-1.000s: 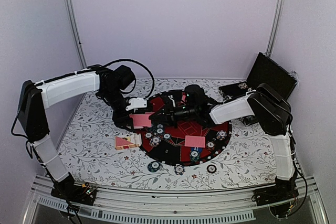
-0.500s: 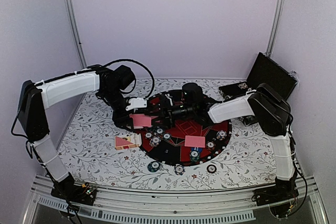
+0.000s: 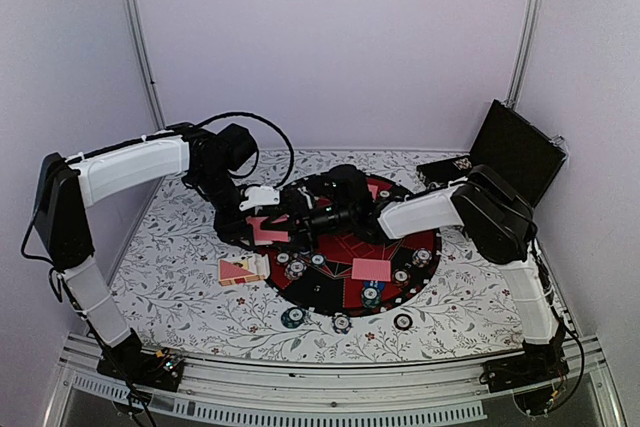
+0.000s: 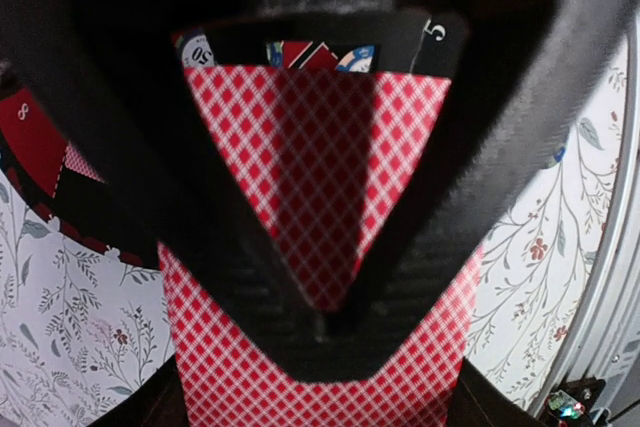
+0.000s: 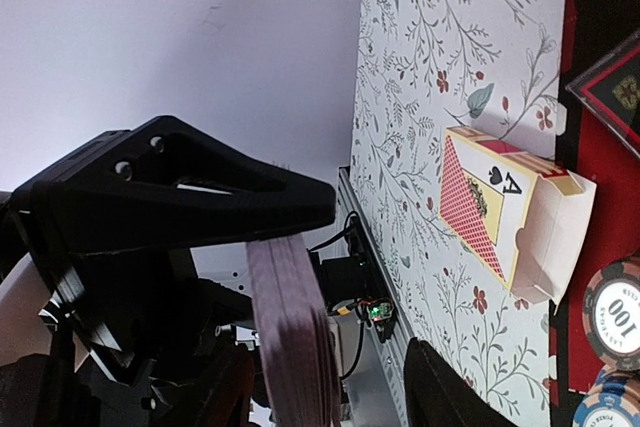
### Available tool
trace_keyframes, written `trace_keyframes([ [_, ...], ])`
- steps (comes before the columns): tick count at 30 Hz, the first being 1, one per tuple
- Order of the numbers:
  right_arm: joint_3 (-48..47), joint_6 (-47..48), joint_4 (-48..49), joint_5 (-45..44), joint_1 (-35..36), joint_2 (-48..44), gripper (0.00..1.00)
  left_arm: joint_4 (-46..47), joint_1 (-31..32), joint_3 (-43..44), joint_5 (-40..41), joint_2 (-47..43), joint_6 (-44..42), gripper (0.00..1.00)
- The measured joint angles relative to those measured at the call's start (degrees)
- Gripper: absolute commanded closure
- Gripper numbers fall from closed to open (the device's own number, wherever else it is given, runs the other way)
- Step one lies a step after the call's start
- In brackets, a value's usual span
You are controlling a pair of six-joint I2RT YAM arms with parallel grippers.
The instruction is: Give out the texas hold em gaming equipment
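Observation:
My left gripper (image 3: pixel 258 217) is shut on a deck of red-backed playing cards (image 3: pixel 268 230) above the mat's left edge. In the left wrist view the checkered deck (image 4: pixel 318 167) sits clamped between the left gripper's (image 4: pixel 320 322) black fingers. My right gripper (image 3: pixel 287 213) reaches left across the mat and is open, its jaws on either side of the deck's edge (image 5: pixel 292 332) in the right wrist view (image 5: pixel 330 392). It is not closed on the deck. A pink card (image 3: pixel 372 269) and several poker chips (image 3: pixel 296 269) lie on the mat.
The round red-and-black mat (image 3: pixel 340 247) fills the table's middle. An open card box (image 3: pixel 238 270) lies left of it, also in the right wrist view (image 5: pixel 510 212). Loose chips (image 3: pixel 342 323) lie near the front. A black hinged case (image 3: pixel 515 147) stands at the back right.
My right gripper has moved left across the mat, up to the deck that my left gripper holds. The left arm and the deck have stayed in place.

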State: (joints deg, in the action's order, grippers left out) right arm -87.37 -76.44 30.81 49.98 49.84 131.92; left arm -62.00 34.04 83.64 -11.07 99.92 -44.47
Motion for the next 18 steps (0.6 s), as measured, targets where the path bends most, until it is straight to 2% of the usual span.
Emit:
trace_keyframes([
  [4,0.4,-0.1,-0.1,-0.1,0.0,0.2,0.58,0.0,0.0,0.0,0.0,0.0,0.0,0.85],
  [14,5.5,0.8,1.4,-0.2,-1.7,-2.6,0.72,-0.4,0.0,0.0,0.1,0.4,0.0,0.85],
  [18,7.3,1.1,1.3,-0.3,-2.6,-3.7,0.82,-0.5,0.0,0.0,0.3,0.4,0.0,0.86],
])
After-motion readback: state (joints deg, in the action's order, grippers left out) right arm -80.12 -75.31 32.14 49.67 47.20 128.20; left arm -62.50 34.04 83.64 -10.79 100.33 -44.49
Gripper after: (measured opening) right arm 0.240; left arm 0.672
